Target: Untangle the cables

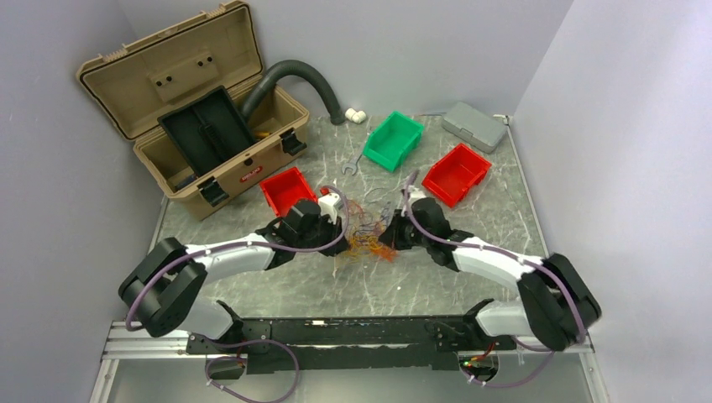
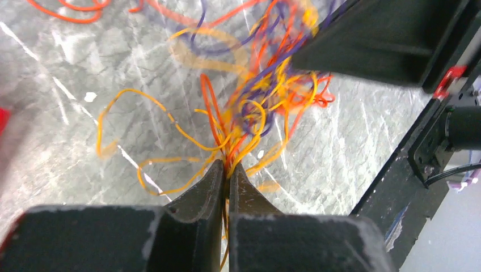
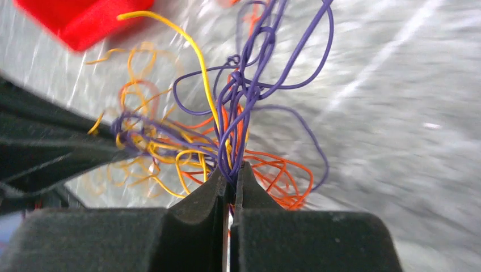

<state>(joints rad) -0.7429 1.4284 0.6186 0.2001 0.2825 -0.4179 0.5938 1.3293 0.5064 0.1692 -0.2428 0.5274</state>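
The cables [image 1: 363, 238] form a loose orange, yellow and purple tangle over the table [image 1: 277, 287], just right of the small red bin [image 1: 288, 190] and slightly nearer the arms. The left claw [image 2: 228, 168] is pinched closed on orange and yellow strands on the tangle's bin side. The right claw [image 3: 231, 171] is clamped closed on purple and yellow strands on the side farther from that bin.
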